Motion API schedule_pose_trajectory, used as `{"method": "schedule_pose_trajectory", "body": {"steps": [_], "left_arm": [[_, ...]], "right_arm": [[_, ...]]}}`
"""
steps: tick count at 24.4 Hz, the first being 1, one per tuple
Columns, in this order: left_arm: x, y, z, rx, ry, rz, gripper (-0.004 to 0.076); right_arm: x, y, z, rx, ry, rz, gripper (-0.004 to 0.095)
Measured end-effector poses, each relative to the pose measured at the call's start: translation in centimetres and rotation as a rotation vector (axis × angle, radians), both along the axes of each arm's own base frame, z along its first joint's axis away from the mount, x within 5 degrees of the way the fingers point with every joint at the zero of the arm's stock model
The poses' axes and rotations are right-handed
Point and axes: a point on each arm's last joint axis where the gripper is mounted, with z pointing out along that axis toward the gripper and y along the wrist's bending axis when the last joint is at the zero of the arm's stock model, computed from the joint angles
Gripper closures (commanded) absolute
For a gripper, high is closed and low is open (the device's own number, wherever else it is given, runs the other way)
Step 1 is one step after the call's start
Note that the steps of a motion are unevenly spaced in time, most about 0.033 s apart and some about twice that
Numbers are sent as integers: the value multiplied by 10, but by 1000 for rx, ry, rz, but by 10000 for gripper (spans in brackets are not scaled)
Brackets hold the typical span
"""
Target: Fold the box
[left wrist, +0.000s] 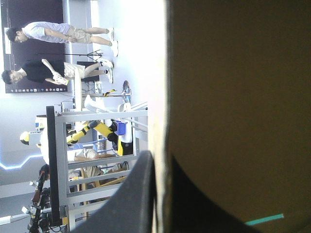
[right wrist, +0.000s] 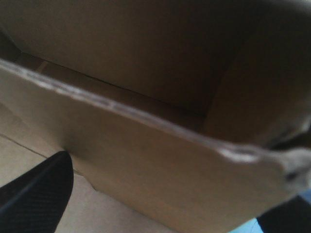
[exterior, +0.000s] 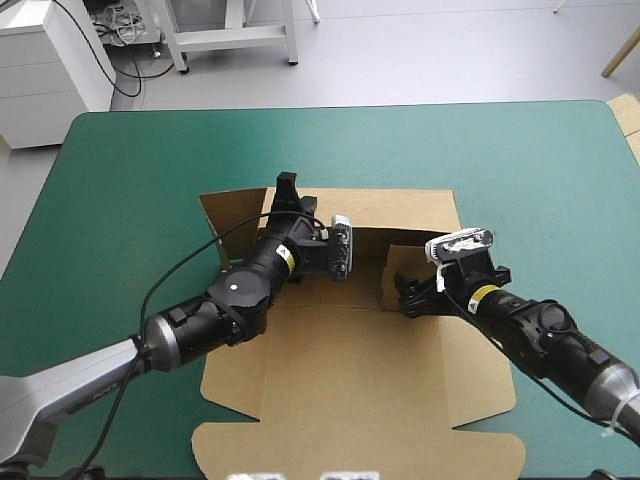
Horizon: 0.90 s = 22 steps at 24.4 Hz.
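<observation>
The box [exterior: 350, 390] lay mid-frame on the teal-green cover [exterior: 130, 180], its far walls raised. The left gripper [exterior: 287, 188] pinched the upper-left wall. The right gripper [exterior: 408, 292] stood spread astride a flap.

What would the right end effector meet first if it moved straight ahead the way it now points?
The right end effector would most likely meet the raised flap of the box first; it stands right ahead, the back wall beyond. Exact gap unclear.
</observation>
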Motion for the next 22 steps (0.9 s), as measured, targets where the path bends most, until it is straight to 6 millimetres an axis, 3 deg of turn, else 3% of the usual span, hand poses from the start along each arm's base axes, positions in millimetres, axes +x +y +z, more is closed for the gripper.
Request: {"method": "schedule_pose_trajectory", "body": {"steps": [2,4,6,7,9,10,14,17,22], "left_arm": [[0,0,0,0,0,-1,731],[0,0,0,0,-1,-1,731],[0,0,0,2,-1,3,731],[1,2,0,5,-3,15,731],[3,5,1,11,-8,40,713],[3,6,1,11,-9,43,666],[1,1,0,-9,7,4,377],[0,1,1,-11,6,-8,218],[0,-1,2,1,-12,-33,190]], "right_arm": [[0,-1,-3,26,-15,-20,120],[0,-1,-3,33,-20,-24,390],[0,-1,-3,43,-19,-30,852],[0,-1,-3,45,-18,-34,915],[0,-1,-4,49,-19,-35,916],[0,-1,-4,51,-21,-35,916],[0,0,-3,55,-29,-33,918],[0,0,-3,53,-32,-30,918],[0,0,-2,44,-25,-28,918]]}}
